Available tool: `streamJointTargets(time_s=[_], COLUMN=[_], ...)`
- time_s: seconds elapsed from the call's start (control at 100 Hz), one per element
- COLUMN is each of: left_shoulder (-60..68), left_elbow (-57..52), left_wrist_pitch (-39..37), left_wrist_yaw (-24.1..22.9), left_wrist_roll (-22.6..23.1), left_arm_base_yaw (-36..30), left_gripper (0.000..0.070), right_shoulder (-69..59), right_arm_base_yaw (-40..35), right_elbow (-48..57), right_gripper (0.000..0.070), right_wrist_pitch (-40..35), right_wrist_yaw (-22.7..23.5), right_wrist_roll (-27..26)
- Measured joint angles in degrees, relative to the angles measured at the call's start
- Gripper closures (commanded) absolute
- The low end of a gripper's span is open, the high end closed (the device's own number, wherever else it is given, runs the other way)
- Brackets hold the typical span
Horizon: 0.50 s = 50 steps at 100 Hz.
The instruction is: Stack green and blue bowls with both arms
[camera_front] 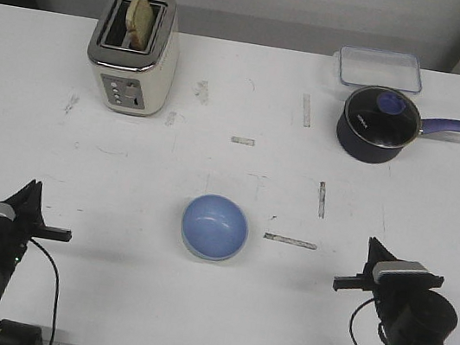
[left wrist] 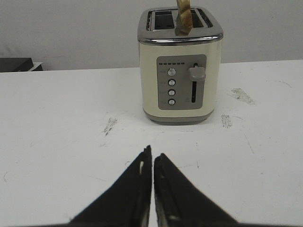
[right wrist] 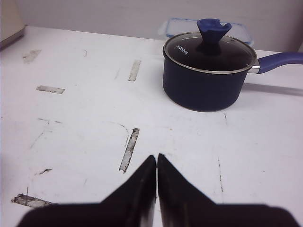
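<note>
The light blue bowl (camera_front: pixel 214 227) sits upright on the white table (camera_front: pixel 108 276), midway between the arms and a little ahead of them. No green bowl shows by itself, and I cannot tell whether it lies under the blue one. My left gripper (camera_front: pixel 34 187) is at the near left, shut and empty. In the left wrist view its jaws (left wrist: pixel 152 154) are closed, pointing at the toaster. My right gripper (camera_front: pixel 372 244) is at the near right, shut and empty. In the right wrist view its jaws (right wrist: pixel 156 156) are closed. Neither wrist view shows a bowl.
A cream toaster (camera_front: pixel 134 50) with a slice of bread stands at the back left, also in the left wrist view (left wrist: pixel 180 66). A dark navy saucepan (camera_front: pixel 379 124) with a glass lid and a clear lidded box (camera_front: pixel 379 68) stand at the back right. Tape strips (camera_front: pixel 291 241) mark the table.
</note>
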State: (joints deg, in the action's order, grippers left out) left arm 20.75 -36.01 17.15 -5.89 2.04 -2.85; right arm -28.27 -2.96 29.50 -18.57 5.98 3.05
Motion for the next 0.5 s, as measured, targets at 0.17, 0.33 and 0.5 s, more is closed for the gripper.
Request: streamJointTargets(time_s=[0.17, 0.33, 0.5], left_shoulder=[-0.09, -1.81, -8.15], left_elbow=[0.0, 2.38, 12.74], left_wrist_pitch=[0.02, -1.49, -8.46], left_wrist_yaw=[0.02, 0.02, 1.7], left_wrist_roll=[0.0, -0.04, -1.16], left_arm_base_yaw=[0.0, 1.09, 1.29], left_gripper=[0.0699, 0.0699, 0.0699], right_shoulder=[0.0, 0.0, 0.0], right_arm_base_yaw=[0.0, 0.0, 0.0], right_elbow=[0.0, 0.0, 0.0], right_gripper=[0.07, 0.07, 0.07], right_wrist_pitch=[0.0, -0.02, 0.0], right_wrist_yaw=[0.0, 0.0, 0.0], right_wrist_roll=[-0.02, -0.02, -0.02])
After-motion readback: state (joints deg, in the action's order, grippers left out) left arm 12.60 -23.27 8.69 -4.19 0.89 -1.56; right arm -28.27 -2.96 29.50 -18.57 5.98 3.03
